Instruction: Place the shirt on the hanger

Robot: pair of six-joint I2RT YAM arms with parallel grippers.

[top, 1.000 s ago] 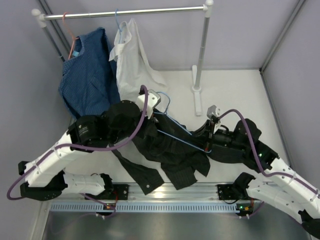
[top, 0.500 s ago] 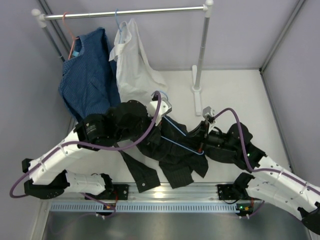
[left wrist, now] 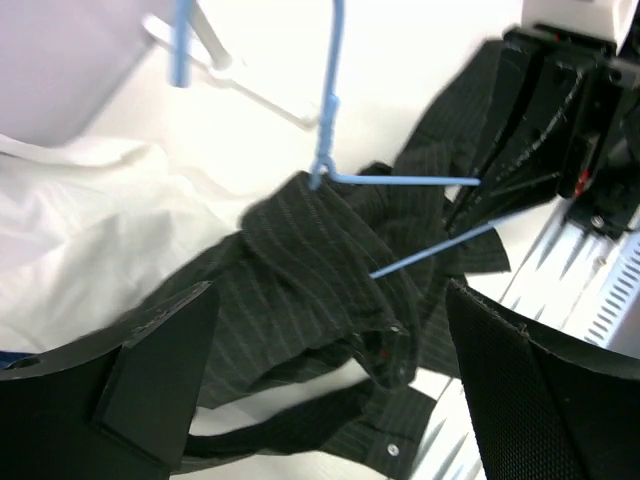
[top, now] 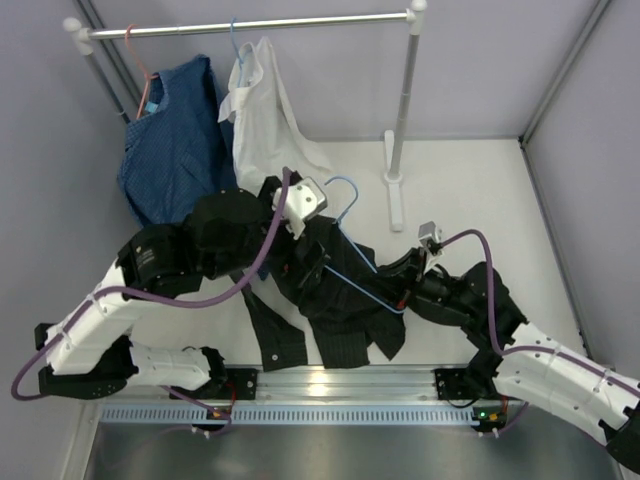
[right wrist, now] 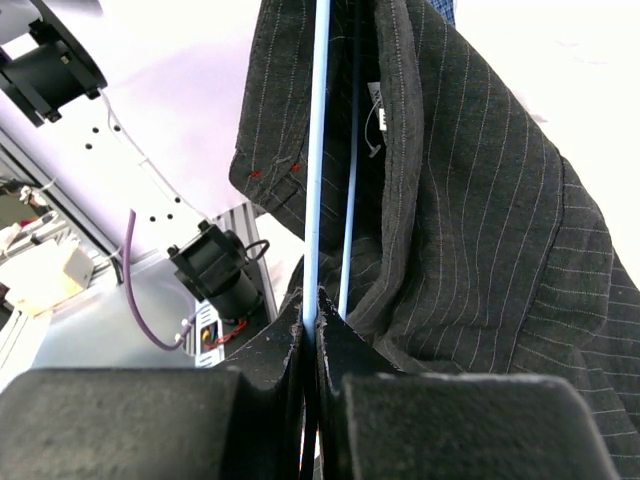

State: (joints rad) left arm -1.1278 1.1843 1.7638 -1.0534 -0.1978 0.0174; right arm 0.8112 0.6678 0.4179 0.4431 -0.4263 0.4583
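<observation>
The black pinstriped shirt point(top: 335, 305) lies bunched on the white table, partly threaded on the light-blue wire hanger point(top: 352, 268). The hanger's hook point(top: 341, 192) points toward the back. My right gripper point(top: 402, 292) is shut on the hanger's lower wire point(right wrist: 318, 150), with shirt cloth point(right wrist: 470, 220) behind the wire just beyond the fingertips point(right wrist: 295, 335). My left gripper point(top: 298, 236) hovers open over the shirt's collar end. In the left wrist view its fingers point(left wrist: 150, 370) stand wide apart above the shirt point(left wrist: 300, 260) and hanger point(left wrist: 330, 110), holding nothing.
A clothes rack point(top: 250, 22) stands at the back, with a blue shirt point(top: 175, 150) on a pink hanger and a white shirt point(top: 265, 120) on a blue hanger. The rack's right post foot point(top: 395, 185) rests on the table. An aluminium rail point(top: 330, 385) runs along the near edge.
My left gripper opened, let go of the shirt and moved up. The shirt sagged lower on the hanger. The right gripper shifted slightly nearer, still gripping the wire.
</observation>
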